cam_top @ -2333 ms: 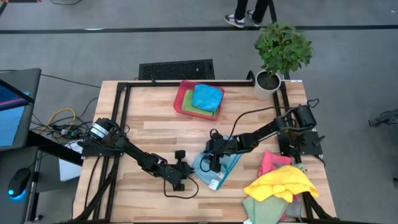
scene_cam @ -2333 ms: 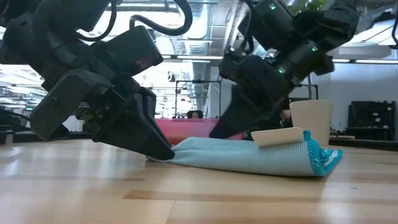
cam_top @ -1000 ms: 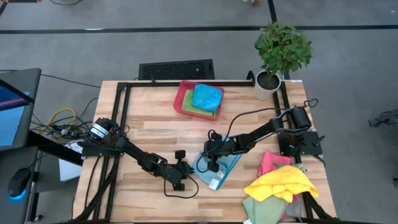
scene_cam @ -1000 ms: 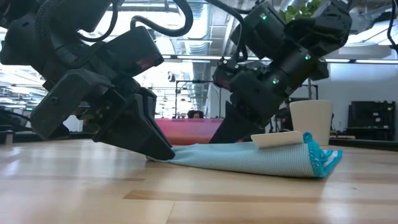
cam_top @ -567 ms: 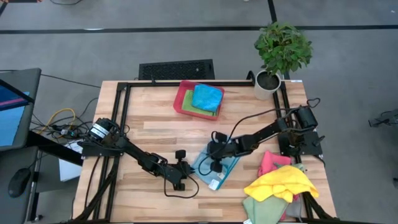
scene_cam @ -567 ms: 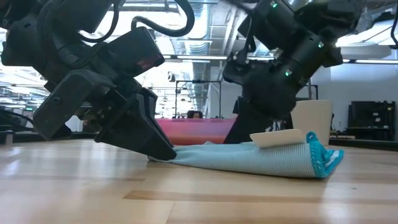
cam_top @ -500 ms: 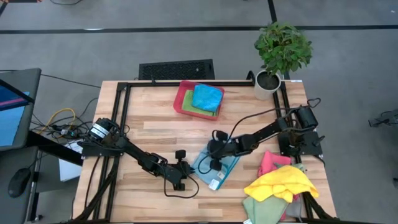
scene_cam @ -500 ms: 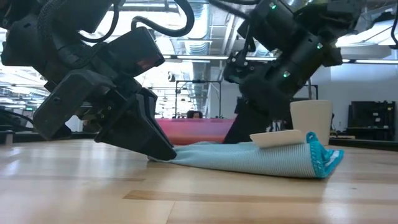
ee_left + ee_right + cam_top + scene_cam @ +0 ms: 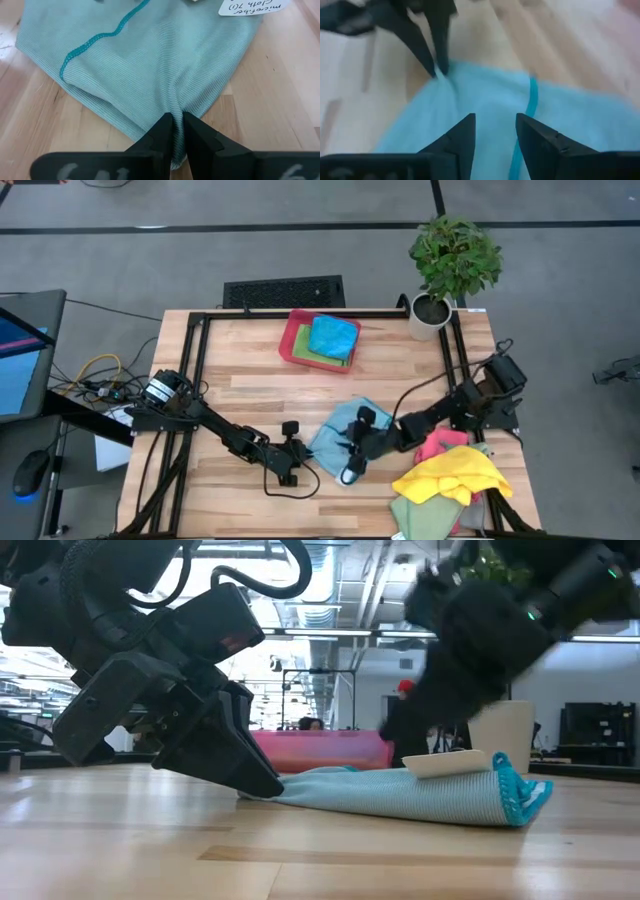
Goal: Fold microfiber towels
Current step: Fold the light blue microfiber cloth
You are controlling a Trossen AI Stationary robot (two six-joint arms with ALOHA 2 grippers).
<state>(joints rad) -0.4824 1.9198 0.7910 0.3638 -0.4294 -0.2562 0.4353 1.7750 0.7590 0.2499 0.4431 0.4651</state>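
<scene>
Two tools at one light blue towel (image 9: 338, 438) lying on the worktop (image 9: 250, 395), in front of the red tray (image 9: 292, 340). Left tool (image 9: 303, 453) sits at the towel's left corner, fingers (image 9: 165, 131) pinched tight on a fold of the cloth. Right tool (image 9: 352, 448) hovers over the towel's right side, fingers (image 9: 462, 136) parted, gripping nothing. Tray holds a blue towel (image 9: 334, 335) on a green one (image 9: 318, 355). Right of the light blue towel: pile of pink (image 9: 438, 444), yellow (image 9: 450, 474) and green (image 9: 425, 516) towels. White tag (image 9: 249, 7) lies on the light blue towel.
</scene>
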